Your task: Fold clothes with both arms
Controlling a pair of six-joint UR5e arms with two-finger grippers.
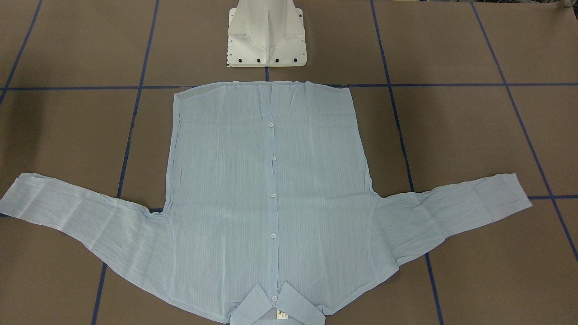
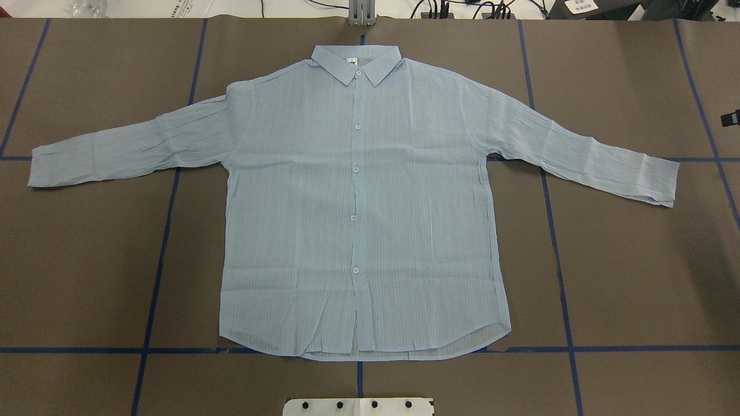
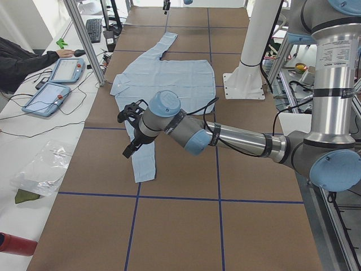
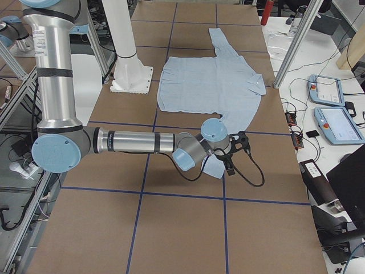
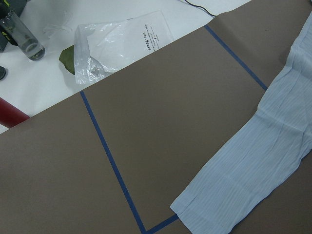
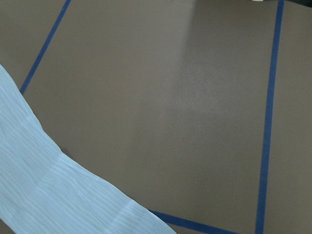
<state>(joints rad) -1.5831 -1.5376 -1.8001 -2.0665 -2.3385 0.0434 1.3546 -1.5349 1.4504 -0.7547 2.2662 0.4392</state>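
Light-blue shirt (image 2: 358,208) flat on the table (image 2: 636,260), collar at twelve, sleeves at nine and three.
Thin, limp; I'd pinch the cuffs. My left claw (image 3: 131,144), right claw (image 4: 231,162): spread or not, I cannot tell.

The shirt (image 2: 404,219), light blue and finely striped, lies flat and front up, closed by small white buttons (image 2: 355,169). In the overhead view its collar (image 2: 355,62) is at 12 o'clock, the hem (image 2: 404,345) at 6, and the long sleeves (image 2: 115,150) spread toward 9 and 3. The left arm (image 3: 242,141) and the right arm (image 4: 134,142), grey-silver with light-blue caps, each stretch out level, and in the side views each wrist shows over a sleeve end.
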